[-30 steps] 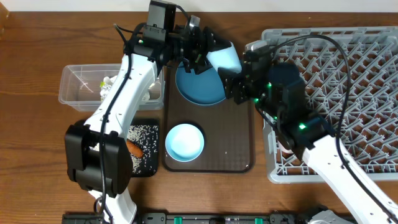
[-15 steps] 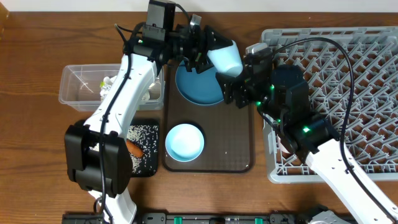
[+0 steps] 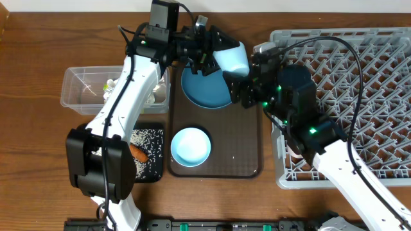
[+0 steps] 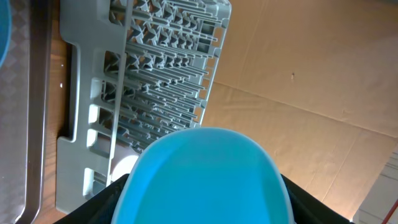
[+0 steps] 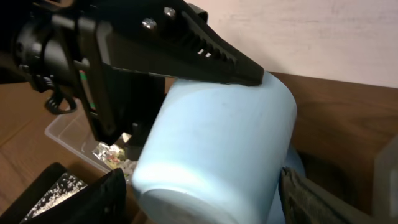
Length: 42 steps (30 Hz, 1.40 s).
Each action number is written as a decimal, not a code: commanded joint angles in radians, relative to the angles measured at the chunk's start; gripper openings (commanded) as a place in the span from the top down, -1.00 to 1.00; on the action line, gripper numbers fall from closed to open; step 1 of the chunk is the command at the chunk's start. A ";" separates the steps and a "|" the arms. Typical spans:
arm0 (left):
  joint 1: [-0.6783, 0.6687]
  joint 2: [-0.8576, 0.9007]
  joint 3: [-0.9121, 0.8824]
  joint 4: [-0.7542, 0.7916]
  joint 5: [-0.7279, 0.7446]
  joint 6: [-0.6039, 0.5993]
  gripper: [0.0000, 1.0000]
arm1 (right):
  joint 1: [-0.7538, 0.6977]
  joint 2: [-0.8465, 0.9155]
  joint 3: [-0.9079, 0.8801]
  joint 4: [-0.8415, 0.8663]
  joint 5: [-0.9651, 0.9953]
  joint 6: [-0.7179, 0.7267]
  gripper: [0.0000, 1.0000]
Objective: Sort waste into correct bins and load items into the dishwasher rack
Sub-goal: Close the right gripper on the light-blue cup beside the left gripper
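Bottom of the overhead frame, left of centre: a shallow black rectangular tray (image 3: 160,176) holds scattered loose white rice grains (image 3: 151,136) and a small orange carrot (image 3: 139,154). The carrot lies right by the left arm, which hides part of the tray. Just right of it, a white bowl with light blue inside (image 3: 190,146) sits upright on the lower half of the large brown serving tray (image 3: 239,160). Middle left is a clear rectangular plastic tub (image 3: 76,99); a crinkled green-yellow and silver wrapper (image 5: 111,154) shows inside it in the right wrist view. Level with the tub, on the upper half of the serving tray, a round blue plate (image 3: 204,95) lies flat. Over the plate's upper right edge, off the surface, is the light blue cup (image 3: 234,61). It is plain, smooth, matte pale blue, straight-sided with a rounded bottom edge and no handle in view, and it is tipped onto its side. Its flat base faces the right wrist camera; its mouth and stronger-blue inside face the left wrist camera. The left gripper (image 3: 219,52) is clamped on the cup at a middling width, with one black finger (image 5: 205,46) along its top side. The right gripper (image 3: 240,88) is at the cup's lower right, jaws spread wide either side of the base end and just beside it. Whether they touch or grip it, cannot tell. Right side, up to the top edge: a large square grey plastic dishwasher rack (image 3: 372,96) with a lattice of pegs, the right arm lying over its left part.
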 commanded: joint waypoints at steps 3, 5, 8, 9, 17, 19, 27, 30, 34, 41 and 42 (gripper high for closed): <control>-0.013 -0.011 0.012 0.011 0.032 -0.013 -0.29 | 0.002 0.018 0.003 0.015 -0.089 0.038 -0.51; -0.013 -0.011 0.012 0.014 0.032 -0.013 -0.29 | 0.003 0.018 0.003 0.021 -0.089 0.038 -0.47; -0.013 -0.011 0.012 0.014 0.032 -0.013 -0.29 | 0.012 0.018 0.003 0.033 -0.089 0.038 -0.43; -0.013 -0.011 0.012 0.014 0.032 -0.013 -0.29 | 0.018 0.018 0.003 0.040 -0.089 0.038 -0.44; -0.013 -0.011 0.012 0.014 0.033 -0.013 -0.29 | 0.036 0.034 0.003 0.060 -0.087 0.038 -0.48; -0.013 -0.011 0.012 0.014 0.032 -0.013 -0.29 | 0.039 0.053 0.003 0.074 -0.088 0.039 -0.48; -0.013 -0.011 0.012 0.014 0.032 -0.013 -0.29 | 0.047 0.089 0.003 0.154 -0.107 0.072 -0.39; -0.013 -0.011 0.012 0.014 0.032 -0.013 -0.29 | 0.047 0.089 0.003 0.143 -0.116 0.072 -0.56; -0.013 -0.011 0.012 0.017 0.032 -0.013 -0.29 | 0.047 0.089 0.003 0.096 -0.118 0.072 -0.68; -0.013 -0.011 0.012 0.018 0.032 -0.013 -0.29 | 0.047 0.089 0.003 0.098 -0.117 0.079 -0.65; -0.013 -0.011 0.012 0.018 0.032 -0.013 -0.29 | 0.047 0.089 0.003 0.105 -0.117 0.079 -0.63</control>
